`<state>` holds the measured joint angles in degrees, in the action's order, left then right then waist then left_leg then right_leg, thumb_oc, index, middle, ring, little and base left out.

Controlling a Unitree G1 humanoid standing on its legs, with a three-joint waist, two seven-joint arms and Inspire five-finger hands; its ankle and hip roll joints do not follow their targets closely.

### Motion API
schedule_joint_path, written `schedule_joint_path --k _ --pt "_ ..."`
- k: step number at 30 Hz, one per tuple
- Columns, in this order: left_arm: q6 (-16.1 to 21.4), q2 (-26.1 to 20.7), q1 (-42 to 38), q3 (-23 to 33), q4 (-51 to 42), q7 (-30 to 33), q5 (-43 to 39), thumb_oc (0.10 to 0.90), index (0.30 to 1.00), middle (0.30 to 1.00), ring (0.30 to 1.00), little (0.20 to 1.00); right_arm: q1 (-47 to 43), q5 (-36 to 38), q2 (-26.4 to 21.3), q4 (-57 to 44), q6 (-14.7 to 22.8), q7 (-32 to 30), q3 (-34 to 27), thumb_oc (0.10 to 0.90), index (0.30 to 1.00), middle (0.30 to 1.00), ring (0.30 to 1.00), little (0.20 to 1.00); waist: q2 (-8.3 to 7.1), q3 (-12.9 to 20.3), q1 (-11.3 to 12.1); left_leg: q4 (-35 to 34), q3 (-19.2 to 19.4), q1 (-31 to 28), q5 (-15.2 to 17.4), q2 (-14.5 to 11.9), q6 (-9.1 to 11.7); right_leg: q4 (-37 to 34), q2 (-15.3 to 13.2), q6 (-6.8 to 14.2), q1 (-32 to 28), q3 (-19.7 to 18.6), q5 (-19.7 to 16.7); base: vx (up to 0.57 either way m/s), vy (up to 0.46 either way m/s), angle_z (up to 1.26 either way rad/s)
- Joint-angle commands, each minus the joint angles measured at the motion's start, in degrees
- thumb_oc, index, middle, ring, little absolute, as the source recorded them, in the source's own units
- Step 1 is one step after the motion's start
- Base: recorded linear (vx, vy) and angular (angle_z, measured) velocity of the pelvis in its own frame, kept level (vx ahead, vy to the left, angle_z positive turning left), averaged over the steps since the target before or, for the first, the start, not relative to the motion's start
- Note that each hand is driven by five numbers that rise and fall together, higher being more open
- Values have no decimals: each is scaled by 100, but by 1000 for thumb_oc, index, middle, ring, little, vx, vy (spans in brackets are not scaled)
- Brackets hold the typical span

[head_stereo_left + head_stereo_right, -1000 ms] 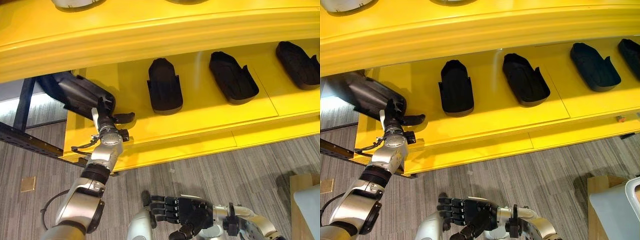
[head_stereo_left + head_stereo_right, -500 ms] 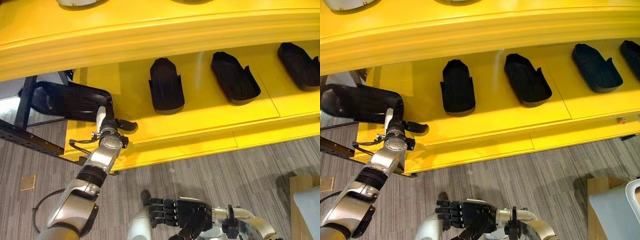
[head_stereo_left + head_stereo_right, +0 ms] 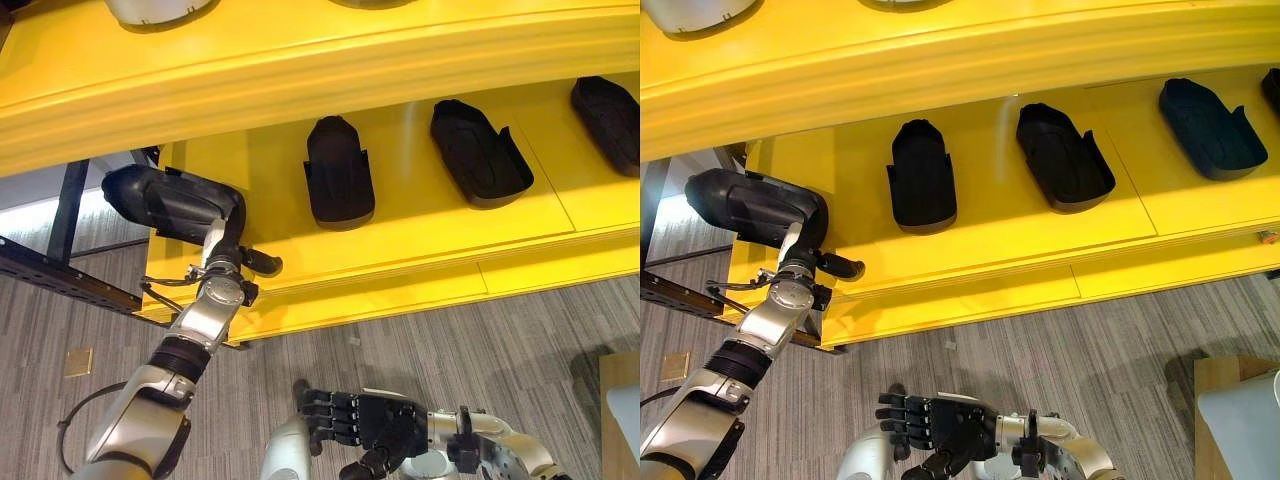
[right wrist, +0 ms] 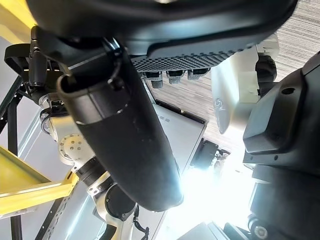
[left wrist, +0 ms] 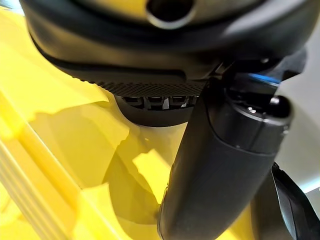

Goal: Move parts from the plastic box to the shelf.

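Note:
A long black moulded part [image 3: 165,200] lies across the left end of the yellow shelf [image 3: 420,235], its far end hanging out past the shelf's edge. My left hand [image 3: 232,270] reaches up from below with its fingers on the part's near end, and its thumb [image 3: 262,263] sticks out to the right. In the left wrist view the thumb [image 5: 220,165] stands before the yellow shelf [image 5: 60,150]. My right hand [image 3: 375,428] hangs low over the floor, fingers relaxed and holding nothing.
Four more black parts [image 3: 340,185] [image 3: 480,155] [image 3: 610,120] lie in a row on the same shelf. An upper yellow shelf [image 3: 300,70] juts out overhead. A black metal frame [image 3: 60,280] stands left of the shelf. A box corner [image 3: 622,400] shows at lower right.
The black part has swung from tilted to level and shifted right onto the shelf's left end. My left hand followed it. The right hand stayed put.

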<state>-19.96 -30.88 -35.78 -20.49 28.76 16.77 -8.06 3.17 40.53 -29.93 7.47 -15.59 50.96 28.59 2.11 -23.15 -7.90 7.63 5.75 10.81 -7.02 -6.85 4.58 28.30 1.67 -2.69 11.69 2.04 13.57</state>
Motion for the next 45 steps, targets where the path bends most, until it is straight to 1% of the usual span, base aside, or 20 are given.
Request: schedule_joint_path --k 1,5,7,9,11,14,15,16,18,20,25,27,30,33,36,39,40,43,44,45 --pt "-79 280 173 -188 49 -570 24 900 1000 1000 1000 1000 -41 197 264 -623 99 454 34 900 1000 1000 1000 1000 -181 43 -188 310 -135 -6 353 258 -189 -825 -152 313 -240 409 -574 1 31 -1" --pt "13 223 245 -230 4 -816 214 900 1000 1000 1000 1000 -49 193 263 -600 69 491 -30 900 1000 1000 1000 1000 -150 53 -192 305 -117 -19 353 267 -194 -825 -173 318 -247 407 -578 0 8 0" --pt "180 174 227 -282 -34 -1033 641 900 1000 1000 1000 1000 -49 174 268 -595 53 512 -49 900 1000 1000 1000 1000 -142 57 -196 302 -108 -25 358 270 -199 -820 -178 324 -245 407 -578 0 0 0" --pt "154 127 192 -347 -85 -1186 838 900 1000 1000 1000 1000 -54 179 252 -603 41 518 -60 900 1000 1000 1000 1000 -140 56 -201 301 -105 -20 355 270 -197 -812 -180 324 -231 403 -580 0 0 0" --pt "180 41 120 -491 -244 -1277 1268 900 1000 1000 1000 1000 -86 189 238 -600 29 508 -69 900 1000 1000 1000 1000 -129 45 -207 286 -104 -31 353 279 -198 -811 -186 326 -220 400 -585 0 0 0" --pt "23 -30 22 -563 -361 -1315 1342 900 1000 1000 1000 1000 -92 193 230 -572 60 554 -67 900 1000 1000 1000 1000 -119 46 -226 276 -92 -36 356 282 -199 -813 -187 333 -210 392 -584 0 0 0" --pt "27 -36 10 -570 -378 -1311 1436 900 1000 1000 1000 1000 -90 190 228 -566 68 561 -67 900 1000 1000 1000 1000 -117 47 -229 272 -92 -38 354 283 -199 -813 -186 334 -206 390 -586 0 0 0" --pt "163 -113 -62 -632 -373 -1460 1814 900 1000 1000 1000 1000 -97 195 234 -554 63 571 -82 900 1000 1000 1000 1000 -112 49 -246 277 -82 -44 363 288 -200 -816 -192 341 -202 378 -592 0 0 0" --pt "154 -173 -107 -691 -378 -1592 1832 900 1000 1000 1000 1000 -109 204 224 -561 49 569 -90 900 1000 1000 1000 1000 -111 48 -255 271 -70 -53 367 287 -197 -824 -197 346 -203 373 -600 -18 6 -4" --pt "169 -247 -155 -812 -418 -1726 2070 900 1000 1000 1000 1000 -124 199 217 -536 39 592 -125 900 1000 1000 1000 1000 -94 51 -275 263 -62 -60 371 303 -201 -821 -206 349 -188 367 -607 0 0 0" --pt "211 -297 -158 -859 -494 -1771 2065 900 1000 1000 1000 1000 -131 167 199 -529 16 620 -171 900 1000 1000 1000 1000 -53 57 -300 246 -51 -80 373 321 -200 -816 -227 355 -175 346 -603 -5 13 0" --pt "103 -307 -147 -802 -534 -1782 1964 900 1000 1000 1000 1000 -124 119 202 -510 -2 668 -211 900 1000 1000 1000 1000 -10 59 -315 240 -37 -89 368 333 -200 -809 -240 353 -169 328 -597 0 44 1" --pt "164 -348 -92 -757 -571 -1777 2167 900 1000 1000 1000 1000 -105 85 199 -539 -54 650 -250 900 1000 1000 1000 1000 28 65 -321 232 -34 -105 369 348 -203 -799 -247 355 -167 323 -589 5 25 -1" --pt "42 -374 -14 -689 -531 -1886 1923 900 1000 1000 1000 1000 -93 100 180 -550 -67 655 -272 900 1000 1000 1000 1000 50 77 -319 224 -25 -118 369 352 -200 -818 -253 353 -187 317 -587 10 14 -3" --pt "83 -386 66 -638 -539 -1874 1957 900 1000 1000 1000 1000 -65 47 189 -569 -82 653 -306 900 1000 1000 1000 1000 72 95 -320 219 -29 -129 377 367 -203 -808 -259 359 -182 312 -579 0 0 0" --pt "114 -458 168 -561 -542 -1913 2037 900 1000 1000 1000 1000 -52 66 180 -585 -97 615 -354 900 1000 1000 1000 1000 97 111 -308 228 -39 -147 392 389 -216 -796 -267 351 -187 315 -570 35 9 -2" --pt "179 -582 258 -489 -578 -2043 2269 900 1000 1000 1000 1000 -25 82 161 -600 -108 644 -415 900 1000 1000 1000 1000 116 120 -294 240 -58 -150 403 402 -221 -785 -273 350 -190 310 -562 34 4 -4" --pt "264 -698 336 -431 -646 -2101 2508 900 1000 1000 1000 1000 7 83 140 -614 -122 633 -448 900 1000 1000 1000 1000 133 136 -287 249 -77 -155 408 418 -221 -779 -279 345 -189 299 -557 38 19 -6" --pt "334 -870 423 -370 -712 -2209 2721 900 1000 1000 1000 1000 33 72 108 -612 -139 656 -489 900 1000 1000 1000 1000 173 154 -284 244 -108 -185 419 444 -224 -784 -287 344 -202 276 -551 45 44 -4" --pt "323 -894 435 -360 -727 -2225 2711 900 1000 1000 1000 1000 35 75 103 -616 -146 656 -491 900 1000 1000 1000 1000 179 160 -284 242 -112 -189 421 449 -225 -785 -288 344 -203 271 -549 52 48 -5"
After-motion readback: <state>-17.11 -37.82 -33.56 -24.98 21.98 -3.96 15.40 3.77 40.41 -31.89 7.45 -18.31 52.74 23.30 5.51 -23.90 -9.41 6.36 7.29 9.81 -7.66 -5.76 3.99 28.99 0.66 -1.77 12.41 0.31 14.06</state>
